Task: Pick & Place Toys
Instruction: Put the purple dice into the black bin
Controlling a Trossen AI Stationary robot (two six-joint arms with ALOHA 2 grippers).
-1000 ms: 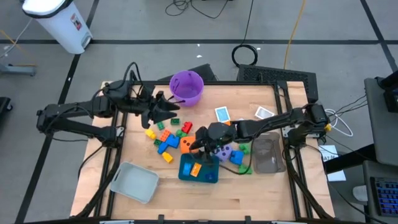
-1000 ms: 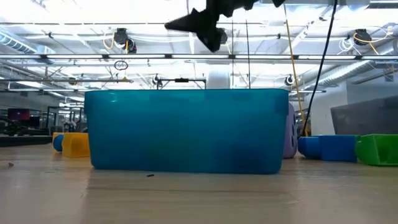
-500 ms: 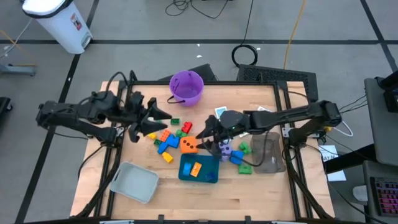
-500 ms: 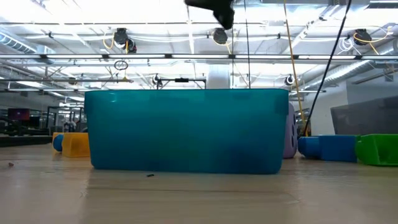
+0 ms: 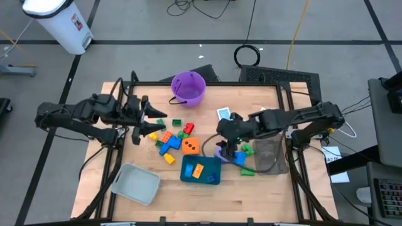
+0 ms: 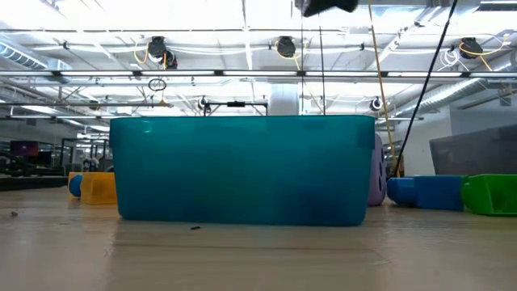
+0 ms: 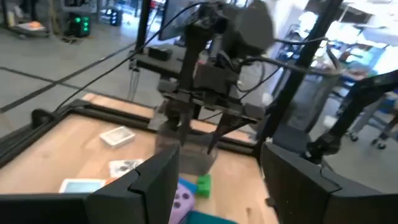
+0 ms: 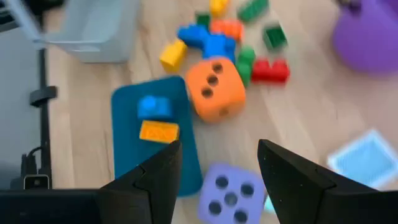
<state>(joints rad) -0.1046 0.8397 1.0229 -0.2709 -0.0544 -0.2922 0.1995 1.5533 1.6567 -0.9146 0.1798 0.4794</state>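
Scattered bricks point(image 5: 168, 143), two dice point(image 5: 191, 146)

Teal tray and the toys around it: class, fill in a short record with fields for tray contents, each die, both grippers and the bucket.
teal tray: holds an orange brick and two blue bricks
orange die: on the table, just outside the tray
purple die: on the table beside the tray, below the right gripper
right gripper: open, empty
left gripper: open, empty, over the loose bricks
purple bucket: upright at the table's far edge
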